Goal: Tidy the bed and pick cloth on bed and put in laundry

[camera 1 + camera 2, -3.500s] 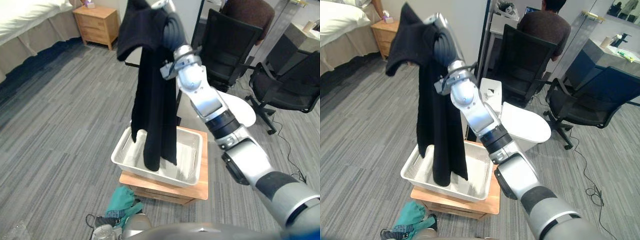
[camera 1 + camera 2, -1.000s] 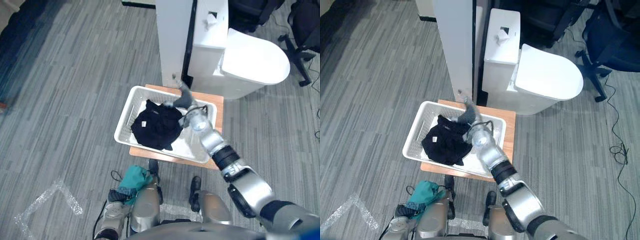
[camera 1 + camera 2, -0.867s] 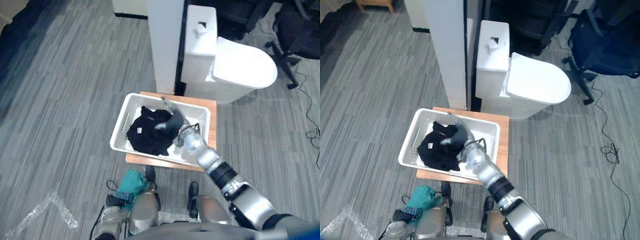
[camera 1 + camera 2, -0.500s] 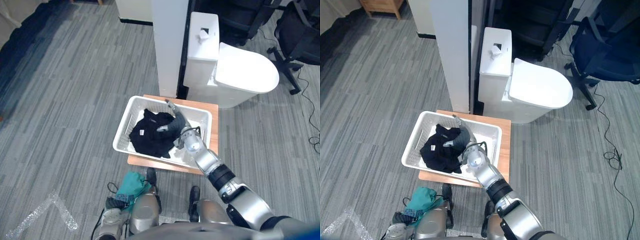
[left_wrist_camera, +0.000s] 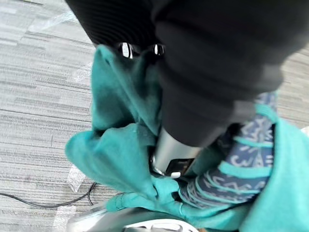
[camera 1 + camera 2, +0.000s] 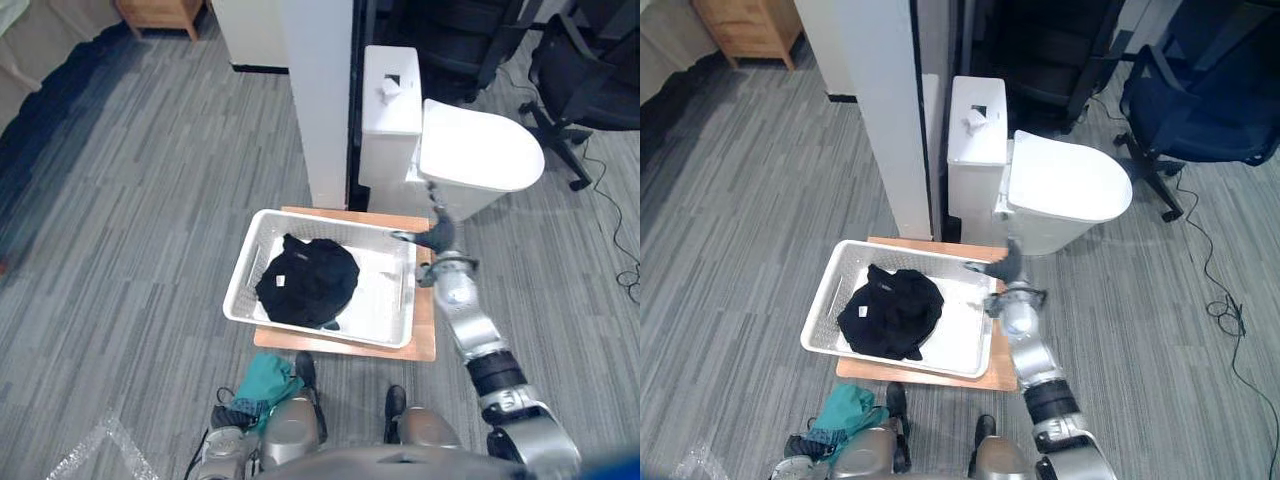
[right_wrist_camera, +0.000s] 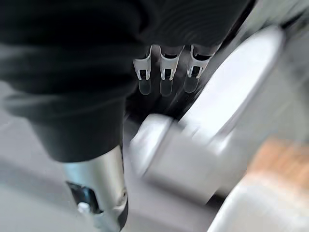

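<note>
Black cloth (image 6: 308, 282) lies bunched in a heap inside the white basket (image 6: 243, 268). It sits in the basket's left half, with a small pale tag on its top. The right half of the basket floor is bare. The basket stands on a small wooden surface (image 6: 426, 325), which shows as a strip along the basket's right side and front edge.

Right robot hand (image 6: 436, 238) is just outside the basket's right rear corner, over the wooden surface. It is apart from the black cloth, and the bare half of the basket lies between them. In the right wrist view its fingers (image 7: 164, 72) run straight in a row and the thumb (image 7: 99, 193) stands apart from them. The hand is spread and empty.

Left robot hand (image 5: 171, 153) is low, in front of the basket's front left corner. Teal cloth (image 6: 262, 378) is bunched around it, and a blue patterned cloth (image 5: 241, 164) is bunched in with the teal. The fabric wraps the hand, so I cannot tell whether it is clamped on the cloth.

A white pillar (image 6: 318, 100) rises right behind the basket's rear edge. A white toilet (image 6: 480, 155) with its lid down stands behind the basket's right rear corner. Grey striped carpet floor (image 6: 120, 200) lies all around the basket's surface.
</note>
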